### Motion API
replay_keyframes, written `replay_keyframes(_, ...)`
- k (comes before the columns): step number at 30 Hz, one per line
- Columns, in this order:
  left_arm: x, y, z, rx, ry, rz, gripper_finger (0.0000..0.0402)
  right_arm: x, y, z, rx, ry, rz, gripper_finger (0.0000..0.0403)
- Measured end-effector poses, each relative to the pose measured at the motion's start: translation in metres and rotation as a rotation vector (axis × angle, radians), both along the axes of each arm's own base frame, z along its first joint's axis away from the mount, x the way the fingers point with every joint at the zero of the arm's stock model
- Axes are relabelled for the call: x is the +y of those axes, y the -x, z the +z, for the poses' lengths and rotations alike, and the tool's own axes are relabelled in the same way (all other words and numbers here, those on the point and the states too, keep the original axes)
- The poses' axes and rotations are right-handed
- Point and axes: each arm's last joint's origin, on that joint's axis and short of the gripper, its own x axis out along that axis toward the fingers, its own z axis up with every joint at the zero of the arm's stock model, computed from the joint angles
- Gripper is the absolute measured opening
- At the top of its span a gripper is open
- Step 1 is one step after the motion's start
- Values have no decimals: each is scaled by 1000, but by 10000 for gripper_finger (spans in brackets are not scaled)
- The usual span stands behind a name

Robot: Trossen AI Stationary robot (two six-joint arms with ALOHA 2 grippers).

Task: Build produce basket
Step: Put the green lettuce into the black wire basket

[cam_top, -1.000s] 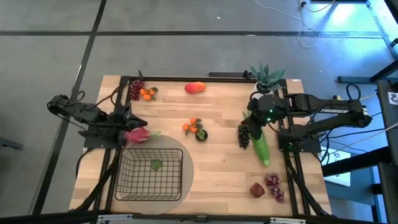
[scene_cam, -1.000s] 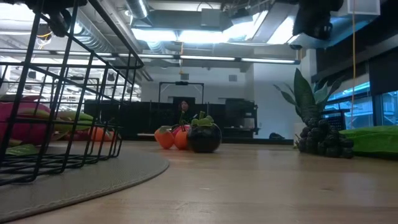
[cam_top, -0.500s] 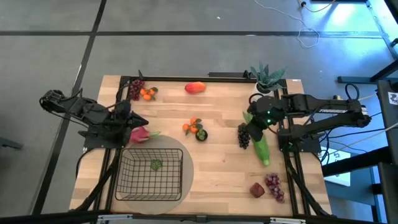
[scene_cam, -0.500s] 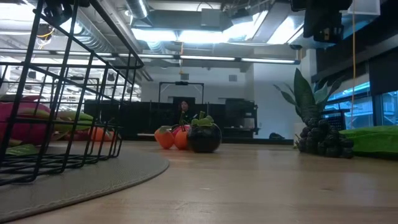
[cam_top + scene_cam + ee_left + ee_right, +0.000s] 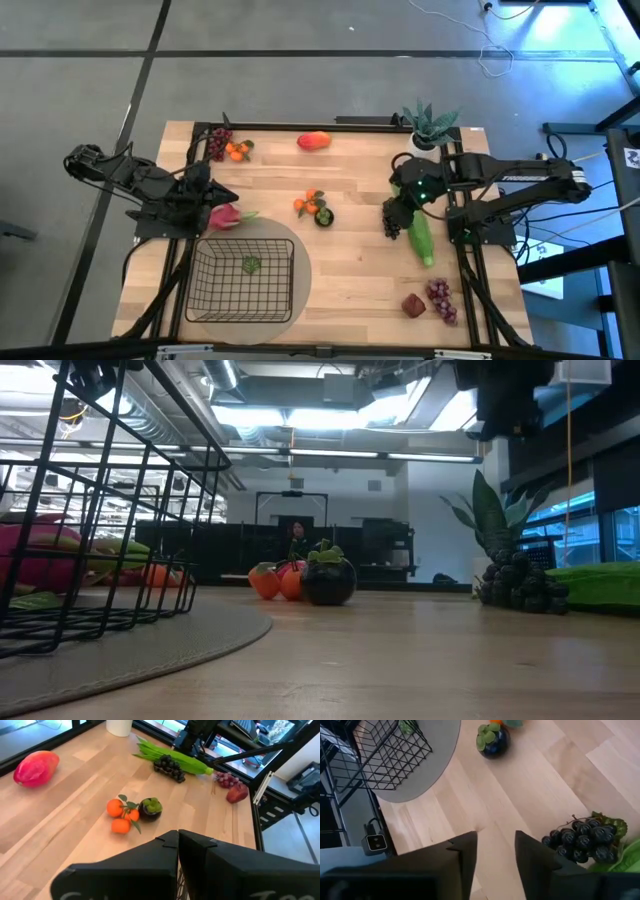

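While the right gripper (image 5: 398, 203) hangs above the table with its two fingers (image 5: 465, 851) parted and nothing between them, the dark grape bunch (image 5: 391, 218) lies on the wood just beside and below it, touching the long green leafy stalk (image 5: 418, 233) that stretches away toward the table's near right side. Farther out from this gripper, toward the table's middle, sit the small oranges (image 5: 307, 204) with a dark round fruit (image 5: 323, 216) against them.

Across the table, the left gripper (image 5: 204, 199) has its fingers pressed together, and the pink dragon fruit (image 5: 222, 217) rests right at its tip, beside the basket (image 5: 243, 279). That black wire basket stands on a round grey mat (image 5: 300, 262) just in front of the left gripper, with a small green piece (image 5: 250, 265) lying inside it. A red-orange mango (image 5: 314, 141) lies at the far edge, well apart from both grippers.
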Motion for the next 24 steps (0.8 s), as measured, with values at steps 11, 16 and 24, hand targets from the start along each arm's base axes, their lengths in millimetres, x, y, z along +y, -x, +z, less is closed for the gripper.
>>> replay_keyframes(11, 0, 0, 0, -1, 1, 0, 0, 0, -19, 10, -213, 103, 118, 118)
replay_keyframes(16, 0, 0, 0, -2, 5, 2, 0, 0, -21, 11, -240, 117, 131, 111)
replay_keyframes(24, 0, 0, 0, 5, -46, -17, 0, 9, -21, 12, -251, 99, 217, 105)
